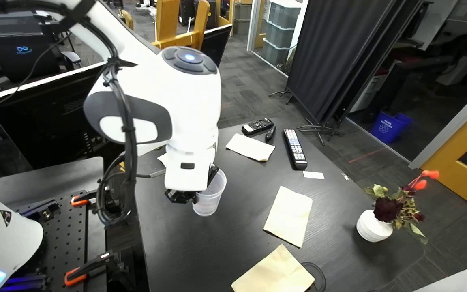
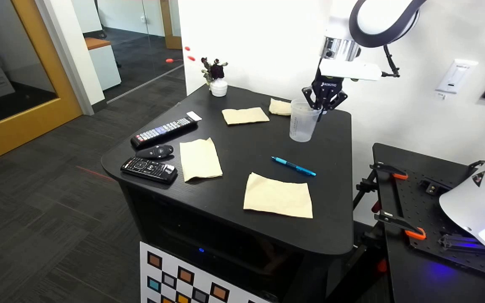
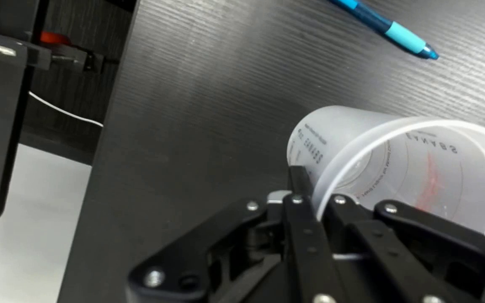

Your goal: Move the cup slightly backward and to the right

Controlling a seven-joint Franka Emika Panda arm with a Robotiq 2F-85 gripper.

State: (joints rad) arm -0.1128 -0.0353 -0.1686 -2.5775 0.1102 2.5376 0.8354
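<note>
The cup [image 2: 301, 126] is translucent whitish plastic with printed marks. It is over the dark table [image 2: 242, 147] near the robot's side and leans slightly; I cannot tell whether its base touches the table. It also shows in an exterior view [image 1: 209, 202], partly behind the gripper, and at the right of the wrist view [image 3: 335, 126]. My gripper [image 2: 320, 111] points down at the cup's rim. In the wrist view the gripper [image 3: 319, 191] is shut on the cup's wall, with one finger outside and the other inside the cup.
Several cream paper sheets [image 2: 278, 195] lie on the table. A blue pen [image 2: 294, 166] lies near the cup. Black remotes [image 1: 294, 149] are at the far edge. A white pot with flowers [image 2: 219, 87] stands at a corner. A white wall [image 2: 251, 50] borders the table.
</note>
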